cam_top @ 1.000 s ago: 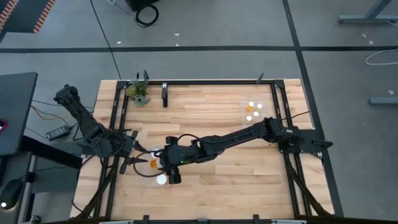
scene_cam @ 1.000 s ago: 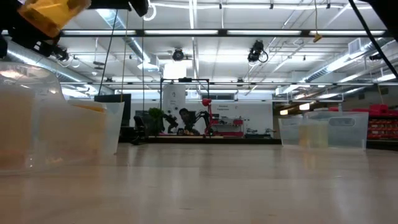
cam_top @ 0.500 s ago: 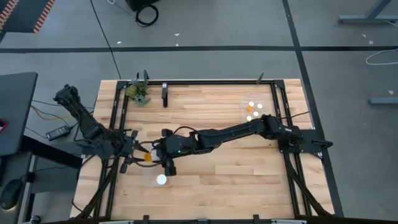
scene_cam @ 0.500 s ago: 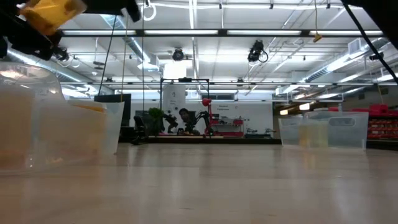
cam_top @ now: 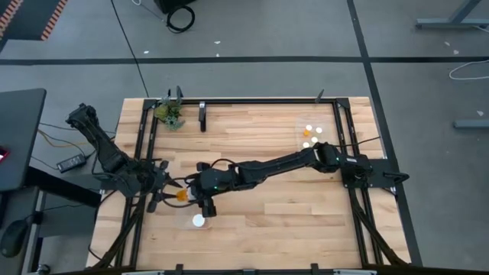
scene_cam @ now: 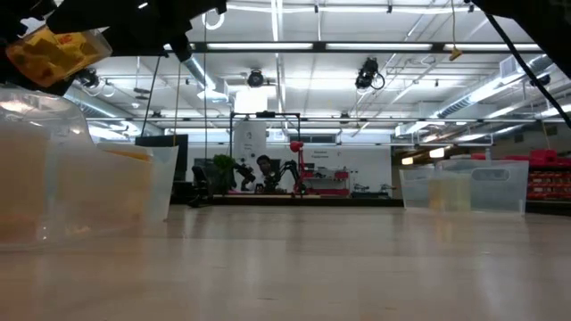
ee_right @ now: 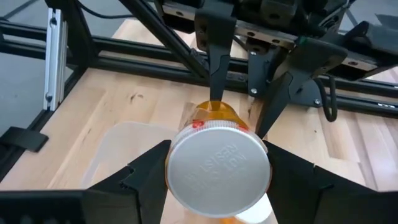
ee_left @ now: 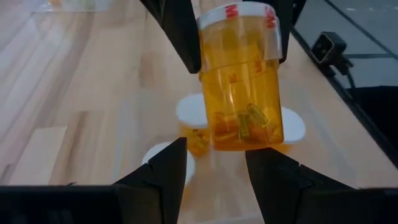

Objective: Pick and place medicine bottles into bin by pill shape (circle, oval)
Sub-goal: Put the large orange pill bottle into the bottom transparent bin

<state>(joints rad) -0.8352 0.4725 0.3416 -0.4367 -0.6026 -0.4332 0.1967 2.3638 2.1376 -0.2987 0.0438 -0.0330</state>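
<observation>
At the bench's (cam_top: 252,221) left edge, the left gripper (cam_top: 162,192) stands open, its fingers just short of an amber bottle (cam_top: 182,195) without touching it. The right gripper (cam_top: 200,197), reaching across from the right, holds that bottle by its white cap above the left bin (cam_top: 186,221). More bottles (cam_top: 309,136) sit in the far-right bin (cam_top: 299,126).

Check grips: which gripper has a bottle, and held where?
Right gripper holds a medicine bottle at its white cap. Left gripper is open just short of the bottle's base, apparently not yet gripping.
</observation>
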